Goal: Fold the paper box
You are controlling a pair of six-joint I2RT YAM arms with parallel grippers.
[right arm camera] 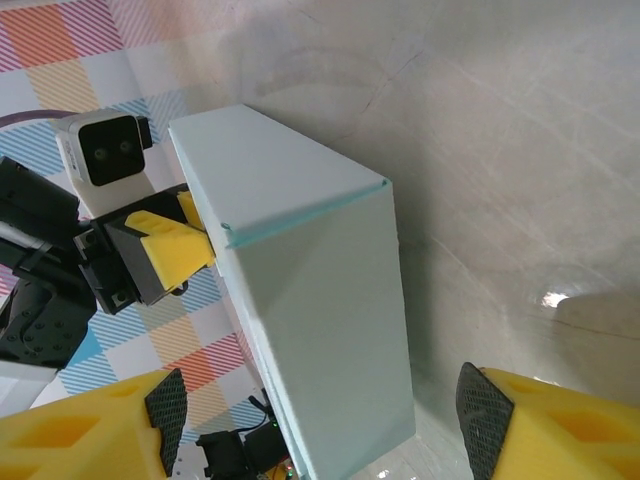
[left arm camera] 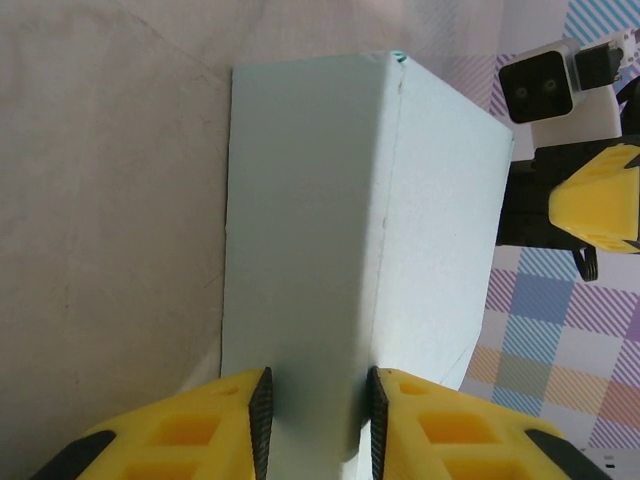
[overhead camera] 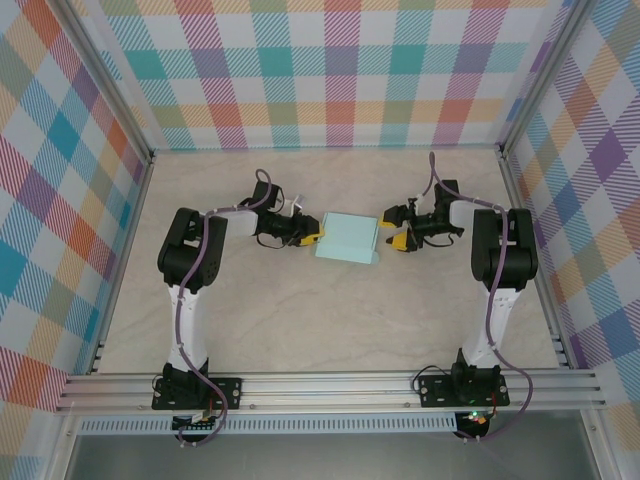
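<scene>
The paper box [overhead camera: 348, 238] is a pale mint, closed shallow box lying mid-table between both arms. My left gripper [overhead camera: 312, 237] is at its left end. In the left wrist view the box [left arm camera: 320, 220] runs in between the yellow fingers, and both black pads of the left gripper [left arm camera: 318, 420] press its near end. My right gripper [overhead camera: 398, 233] is at the box's right end. In the right wrist view it [right arm camera: 322, 405] stands wide open, its pads well apart on either side of the box [right arm camera: 320, 320] and not touching it.
The pale marble-look table [overhead camera: 330, 320] is walled by checked panels on three sides. An aluminium rail [overhead camera: 330, 390] carries both arm bases at the near edge. Each wrist view shows the opposite gripper beyond the box: right one [left arm camera: 600, 195], left one [right arm camera: 165, 245].
</scene>
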